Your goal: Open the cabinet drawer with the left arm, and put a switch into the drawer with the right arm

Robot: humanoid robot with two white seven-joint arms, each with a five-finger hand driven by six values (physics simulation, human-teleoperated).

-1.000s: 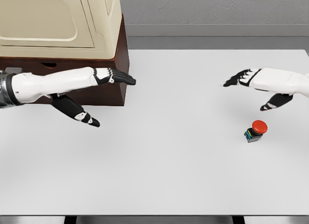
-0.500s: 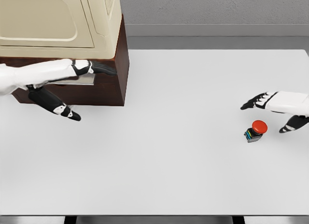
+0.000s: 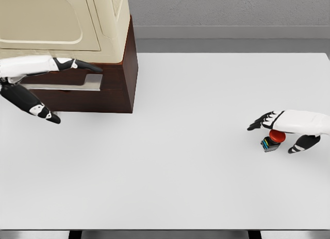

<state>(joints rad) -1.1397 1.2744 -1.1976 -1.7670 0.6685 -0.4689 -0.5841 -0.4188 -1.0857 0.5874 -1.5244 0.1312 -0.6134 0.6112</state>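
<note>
The switch is a small push-button with a red domed cap on a dark base showing coloured stripes; it stands on the white table near the right edge, tilted slightly. The cabinet drawer, dark brown wood with a pale grey inner floor, sits partly pulled out of the cabinet's base at the upper left
</note>
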